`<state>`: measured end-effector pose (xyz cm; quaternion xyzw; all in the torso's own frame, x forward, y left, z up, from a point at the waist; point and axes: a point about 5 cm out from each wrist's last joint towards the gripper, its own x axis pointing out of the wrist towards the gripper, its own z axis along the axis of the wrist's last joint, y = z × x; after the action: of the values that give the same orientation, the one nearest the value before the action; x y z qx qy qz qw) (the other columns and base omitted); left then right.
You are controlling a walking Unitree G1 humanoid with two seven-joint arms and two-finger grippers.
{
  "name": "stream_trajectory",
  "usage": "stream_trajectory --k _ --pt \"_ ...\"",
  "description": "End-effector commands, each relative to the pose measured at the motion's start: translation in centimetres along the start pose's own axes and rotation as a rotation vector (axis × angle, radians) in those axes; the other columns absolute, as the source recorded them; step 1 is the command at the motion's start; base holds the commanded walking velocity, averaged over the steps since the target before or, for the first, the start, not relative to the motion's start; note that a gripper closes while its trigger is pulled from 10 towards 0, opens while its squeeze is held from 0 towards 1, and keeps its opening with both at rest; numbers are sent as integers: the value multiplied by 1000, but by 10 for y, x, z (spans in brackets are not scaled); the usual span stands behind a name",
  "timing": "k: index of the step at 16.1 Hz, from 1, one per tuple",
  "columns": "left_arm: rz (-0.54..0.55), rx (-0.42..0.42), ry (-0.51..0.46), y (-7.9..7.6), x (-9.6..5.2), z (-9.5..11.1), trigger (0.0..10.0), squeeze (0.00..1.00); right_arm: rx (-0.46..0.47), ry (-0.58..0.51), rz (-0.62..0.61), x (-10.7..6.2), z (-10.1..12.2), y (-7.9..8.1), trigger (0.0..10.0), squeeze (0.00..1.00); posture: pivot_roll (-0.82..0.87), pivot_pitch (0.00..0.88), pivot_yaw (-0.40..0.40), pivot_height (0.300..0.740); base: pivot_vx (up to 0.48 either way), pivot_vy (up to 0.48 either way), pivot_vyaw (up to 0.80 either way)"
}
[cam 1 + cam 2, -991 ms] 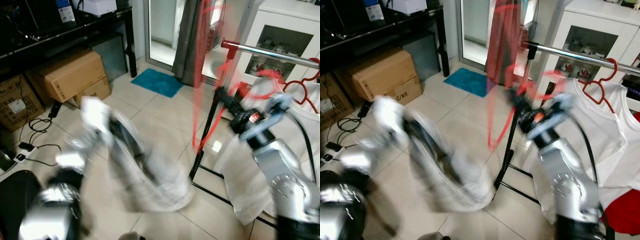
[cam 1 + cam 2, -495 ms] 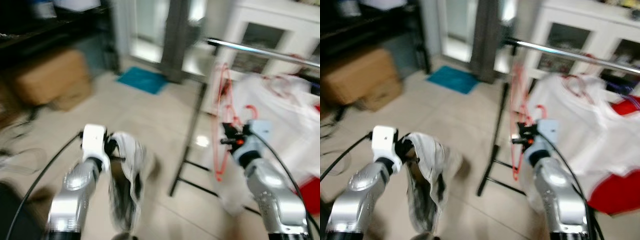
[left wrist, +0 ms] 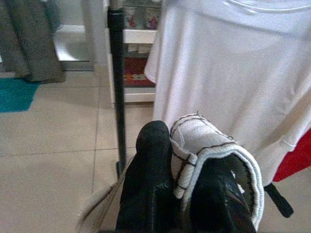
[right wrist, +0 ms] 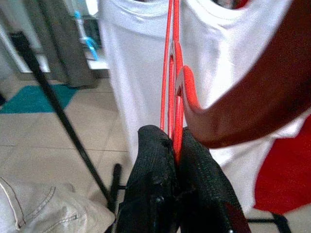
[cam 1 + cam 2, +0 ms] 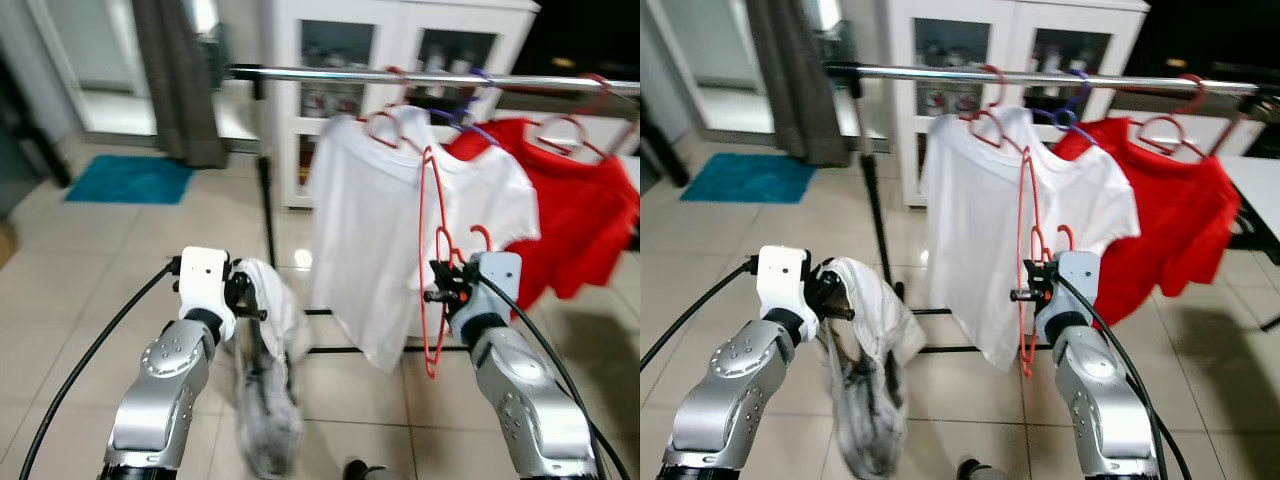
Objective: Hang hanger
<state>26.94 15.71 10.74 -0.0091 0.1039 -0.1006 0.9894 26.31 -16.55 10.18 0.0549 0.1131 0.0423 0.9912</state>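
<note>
— Nearest the camera, at about seven o'clock, what is carried by the left gripper (image 5: 830,295)?

— A white and dark garment (image 5: 865,380) is pinched between its black fingers (image 3: 148,194); the cloth is seen drooping below the gripper towards the tiled floor (image 5: 80,290). The fabric's stitched edge is shown folded over one finger in the left wrist view.

— And at five o'clock?

— A thin red hanger (image 5: 432,265) is clamped by the right gripper (image 5: 440,294), held upright in front of the hanging clothes. In the right wrist view the red wire is seen running up from between the closed fingers (image 4: 150,179). Whether the wire touches the shirt behind it cannot be told.

— What is found farther out?

— A metal clothes rail (image 5: 1040,76) is stretched across from eleven to two o'clock on a black upright post (image 5: 875,215). A white T-shirt (image 5: 980,230) is hung from it on a red hanger, and a red T-shirt (image 5: 1165,220) at two o'clock beside it. Behind the rail, at twelve o'clock, a white glass-fronted cabinet (image 5: 360,60) is placed. At ten o'clock a grey curtain (image 5: 175,80) and a teal mat (image 5: 130,180) are seen.
</note>
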Motion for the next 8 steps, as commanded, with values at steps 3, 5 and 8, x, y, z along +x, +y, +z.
stream_trajectory --k 3,5,8 --pt "-6 27 -39 -4 2 8 10000 0 -23 25 -23 -7 3 -6 10000 0 53 0 16 740 0 0 -704" --pt "-3 32 -57 -4 3 10 10000 0 8 29 -35 -11 6 -8 10000 0 47 0 9 740 0 0 -709" --pt "-15 29 -69 -6 3 12 10000 0 22 23 -43 -9 7 -9 10000 0 53 0 -8 740 0 0 -688"
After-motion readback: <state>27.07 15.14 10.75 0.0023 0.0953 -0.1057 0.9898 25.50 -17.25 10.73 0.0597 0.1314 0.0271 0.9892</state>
